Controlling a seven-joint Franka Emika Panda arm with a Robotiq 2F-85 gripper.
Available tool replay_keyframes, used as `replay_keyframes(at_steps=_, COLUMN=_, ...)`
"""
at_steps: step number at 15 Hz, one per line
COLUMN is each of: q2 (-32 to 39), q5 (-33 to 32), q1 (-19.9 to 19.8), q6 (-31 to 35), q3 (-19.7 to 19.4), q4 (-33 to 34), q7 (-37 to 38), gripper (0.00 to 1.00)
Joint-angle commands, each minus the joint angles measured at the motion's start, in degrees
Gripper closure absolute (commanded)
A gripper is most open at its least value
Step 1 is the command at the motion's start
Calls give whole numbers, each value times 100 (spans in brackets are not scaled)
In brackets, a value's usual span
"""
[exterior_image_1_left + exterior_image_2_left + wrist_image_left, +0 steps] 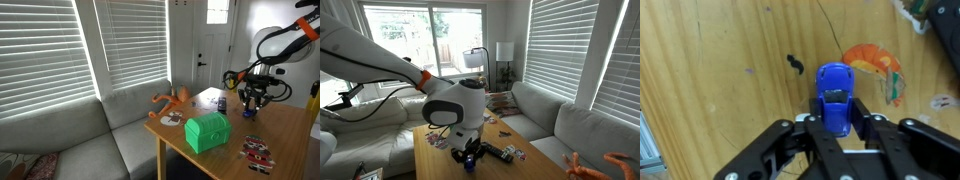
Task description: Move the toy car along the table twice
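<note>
Looking at the wrist view, we see the gripper [837,128] clamped onto the toy car [835,88], glossy blue, rounded, lower centre of frame, resting on the smooth wood-grain table [710,70].

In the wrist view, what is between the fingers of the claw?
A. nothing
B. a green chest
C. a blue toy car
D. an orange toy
C: the wrist view shows the toy car, blue, on the table, with its rear end clasped by the claw.
</note>
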Motion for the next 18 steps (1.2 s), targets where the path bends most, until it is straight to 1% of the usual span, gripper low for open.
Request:
replay_keyframes(at_steps=1, q2=162, q5=-72, q1=149, q6=83, q3=155, q4=11, q7=373, gripper=90)
replay_keyframes(at_steps=6, q2=194, q5=-139, q1=328, q6=67, q3=336, q4=49, q7=665, gripper=90)
replay_keyframes(at_steps=12, q2=300, q5=-275, q1=492, q6=10, q3=510, q4=175, q7=731, gripper=90)
replay_keyframes(at_steps=18, q2=408, q5=-214, q1=651, q6=-20, q3=623, q4=313, q7=751, gripper=90)
